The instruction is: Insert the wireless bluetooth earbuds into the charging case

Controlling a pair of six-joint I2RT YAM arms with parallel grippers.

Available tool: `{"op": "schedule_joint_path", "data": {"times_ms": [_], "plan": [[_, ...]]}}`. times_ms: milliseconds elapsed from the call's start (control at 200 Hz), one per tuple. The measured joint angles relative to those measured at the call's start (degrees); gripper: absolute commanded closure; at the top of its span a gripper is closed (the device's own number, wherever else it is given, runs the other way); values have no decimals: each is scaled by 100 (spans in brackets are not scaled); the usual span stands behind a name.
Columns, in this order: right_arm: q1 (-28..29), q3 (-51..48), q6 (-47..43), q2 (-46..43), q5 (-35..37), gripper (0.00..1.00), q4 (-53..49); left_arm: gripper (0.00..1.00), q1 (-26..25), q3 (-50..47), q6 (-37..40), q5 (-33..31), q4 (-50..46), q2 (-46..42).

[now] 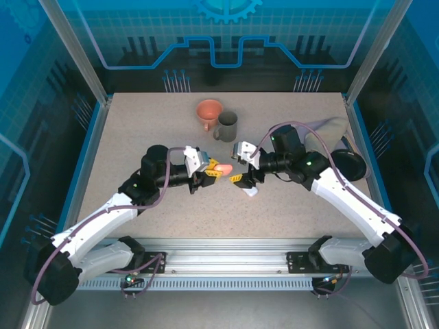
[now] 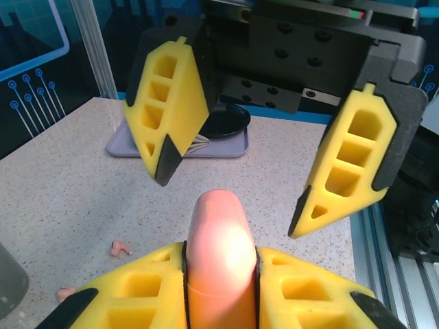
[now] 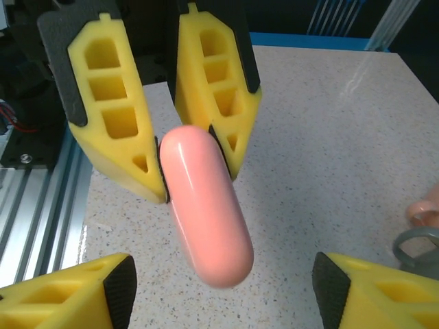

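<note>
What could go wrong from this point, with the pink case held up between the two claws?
The left claw pinches the pink case by one end, in the air; when the open right claw closes on it, the smooth case could twist or slip out.
The case looks shut, so prying it open between two claws may knock it loose.
Pink earbuds lie loose on the table; a dropped case could scatter them.
</note>
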Motion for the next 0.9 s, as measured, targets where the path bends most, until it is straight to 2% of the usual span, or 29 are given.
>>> {"op": "schedule_joint_path", "data": {"times_ms": [215, 535, 780, 850, 895], "plan": [[0, 199, -48, 221, -481, 42, -151, 100, -28, 0, 103, 22, 4, -37], [-2, 544, -179, 616, -922, 64, -573, 100, -57, 4, 195, 118, -4, -72], [-11, 627, -348, 643, -1038, 73, -828, 100, -81, 4, 203, 232, -103, -129], [-11, 629, -398, 643, -1060, 73, -874, 81, -87, 4, 203, 264, -136, -133], [-11, 634, -417, 643, -1067, 73, -894, 74, -87, 4, 203, 278, -146, -133]]}}
